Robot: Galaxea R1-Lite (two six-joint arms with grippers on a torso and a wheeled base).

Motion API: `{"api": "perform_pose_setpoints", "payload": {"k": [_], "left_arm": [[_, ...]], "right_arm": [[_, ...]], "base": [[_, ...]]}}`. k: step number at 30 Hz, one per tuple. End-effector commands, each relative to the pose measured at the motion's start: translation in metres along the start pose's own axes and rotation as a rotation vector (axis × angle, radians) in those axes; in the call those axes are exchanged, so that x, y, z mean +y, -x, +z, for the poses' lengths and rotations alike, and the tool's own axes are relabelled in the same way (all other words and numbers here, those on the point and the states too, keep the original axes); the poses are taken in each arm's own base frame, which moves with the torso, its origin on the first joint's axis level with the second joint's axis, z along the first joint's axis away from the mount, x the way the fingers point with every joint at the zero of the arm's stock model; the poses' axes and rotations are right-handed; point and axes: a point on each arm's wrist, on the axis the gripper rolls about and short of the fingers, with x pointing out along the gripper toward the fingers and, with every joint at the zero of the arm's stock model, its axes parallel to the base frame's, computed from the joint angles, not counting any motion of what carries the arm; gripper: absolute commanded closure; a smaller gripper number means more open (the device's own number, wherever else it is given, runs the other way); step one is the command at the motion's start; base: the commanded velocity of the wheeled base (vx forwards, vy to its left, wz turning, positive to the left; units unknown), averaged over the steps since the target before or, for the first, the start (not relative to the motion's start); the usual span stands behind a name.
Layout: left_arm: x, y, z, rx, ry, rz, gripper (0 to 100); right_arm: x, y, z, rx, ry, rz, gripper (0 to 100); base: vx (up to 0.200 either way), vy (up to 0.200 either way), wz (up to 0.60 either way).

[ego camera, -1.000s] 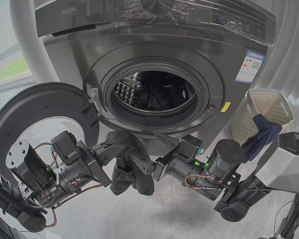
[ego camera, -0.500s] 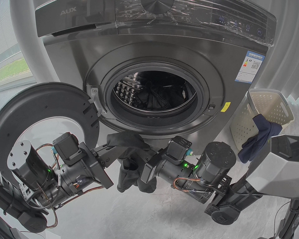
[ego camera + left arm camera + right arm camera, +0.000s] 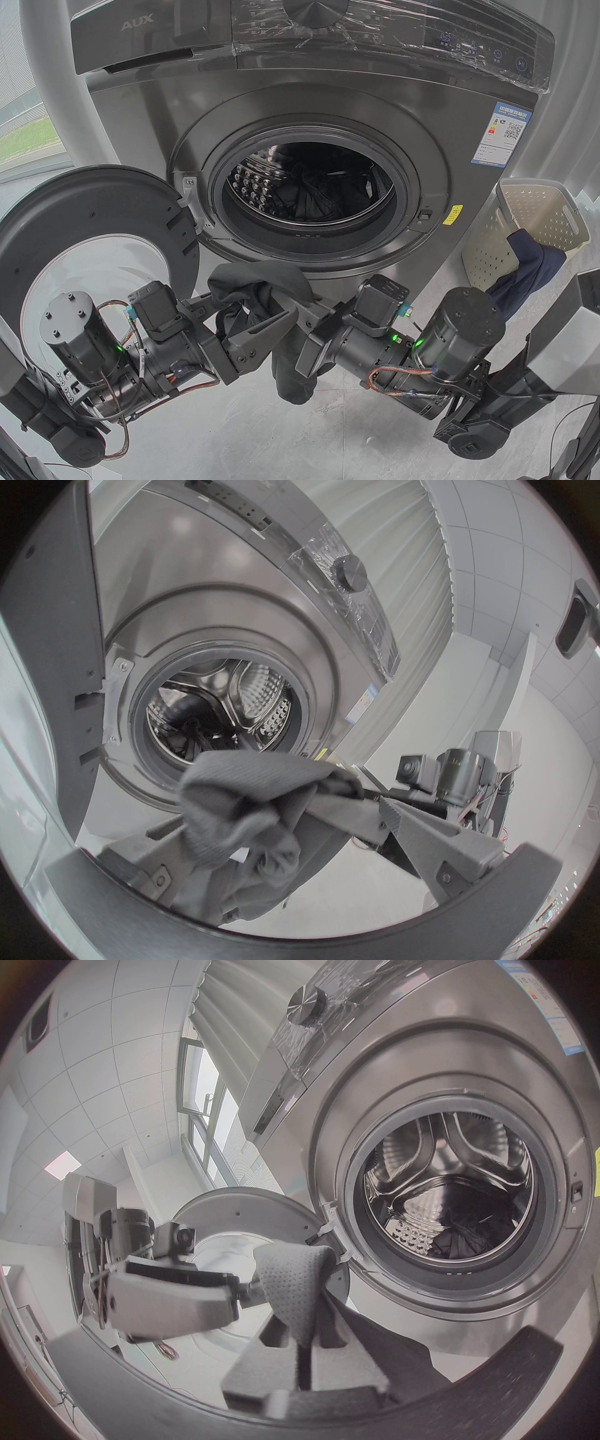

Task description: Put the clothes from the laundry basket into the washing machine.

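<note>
A dark grey garment (image 3: pixel 262 281) hangs in front of the washing machine (image 3: pixel 156 125), just below its open drum mouth (image 3: pixel 309 187). My right gripper (image 3: pixel 281 303) is shut on the garment's upper fold; in the right wrist view its fingers (image 3: pixel 275 1366) are pressed together with the grey cloth (image 3: pixel 290 1279) between them. My left gripper (image 3: pixel 256 309) is open beside it, fingers spread wide. The cloth (image 3: pixel 250 792) drapes over one left finger (image 3: pixel 150 867), while the other finger (image 3: pixel 437 849) is bare. Dark clothes (image 3: pixel 319 194) lie inside the drum.
The round door (image 3: pixel 94 212) stands swung open at the left, close behind my left arm. A cream laundry basket (image 3: pixel 544 212) leans against the machine at the right, with a navy garment (image 3: pixel 525 269) hanging over its rim. Grey tiled floor lies below.
The right gripper moved in and shut on the garment. The left gripper opened its fingers and dropped back slightly. The garment now hangs more toward the right gripper.
</note>
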Motion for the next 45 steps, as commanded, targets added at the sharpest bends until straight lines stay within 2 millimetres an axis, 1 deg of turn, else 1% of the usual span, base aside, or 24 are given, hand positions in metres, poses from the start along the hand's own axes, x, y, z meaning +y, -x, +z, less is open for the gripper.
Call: {"api": "perform_pose_setpoints", "payload": {"k": [1, 4, 7, 8, 9, 12, 16, 20, 24, 27, 30, 34, 39, 45], "left_arm": [[0.002, 0.006, -0.007, 0.036, 0.005, 0.017, 0], [0.002, 0.011, -0.011, 0.056, 0.007, 0.023, 0], [0.003, 0.013, -0.012, 0.065, 0.009, 0.026, 0], [0.003, 0.013, -0.012, 0.065, 0.009, 0.027, 0], [0.006, 0.014, -0.011, 0.060, 0.006, 0.042, 0], [0.013, 0.014, -0.009, 0.050, 0.006, 0.066, 0], [0.019, 0.016, -0.011, 0.064, 0.011, 0.090, 0], [0.024, 0.014, -0.024, 0.121, 0.024, 0.104, 0], [0.028, 0.011, -0.037, 0.173, 0.039, 0.114, 0], [0.032, 0.009, -0.055, 0.257, 0.061, 0.097, 0], [0.034, 0.007, -0.066, 0.307, 0.074, 0.063, 0], [0.039, 0.002, -0.075, 0.341, 0.031, 0.051, 0], [0.052, -0.017, -0.088, 0.347, -0.005, 0.058, 0], [0.068, -0.035, -0.084, 0.290, -0.024, 0.079, 0]], "right_arm": [[-0.006, 0.001, 0.010, -0.032, 0.000, -0.026, 100], [-0.010, 0.001, 0.014, -0.043, -0.008, -0.038, 100], [-0.011, 0.004, 0.023, -0.066, -0.006, -0.042, 100], [-0.011, 0.005, 0.023, -0.065, -0.006, -0.043, 100], [-0.010, 0.009, 0.029, -0.072, -0.004, -0.043, 100], [-0.010, 0.021, 0.035, -0.067, 0.000, -0.047, 100], [-0.013, 0.036, 0.036, -0.044, 0.004, -0.060, 100], [-0.014, 0.043, 0.040, -0.042, 0.010, -0.065, 100], [-0.014, 0.043, 0.042, -0.050, 0.012, -0.067, 100], [-0.017, 0.042, 0.045, -0.062, 0.015, -0.074, 100], [-0.017, 0.041, 0.045, -0.065, 0.015, -0.073, 100], [-0.017, 0.041, 0.045, -0.064, 0.015, -0.073, 100], [-0.017, 0.041, 0.045, -0.064, 0.015, -0.073, 100], [-0.016, 0.041, 0.044, -0.062, 0.014, -0.072, 100]], "base": [[0.000, 0.000, 0.00], [0.000, 0.000, 0.00], [0.000, 0.000, 0.00], [0.000, 0.000, 0.00], [0.000, 0.000, 0.00], [0.000, 0.000, 0.00], [0.000, 0.000, 0.00], [0.000, 0.000, 0.00], [0.000, 0.000, 0.00], [0.000, 0.000, 0.00], [0.000, 0.000, 0.00], [0.000, 0.000, 0.00], [0.000, 0.000, 0.00], [0.000, 0.000, 0.00]]}}
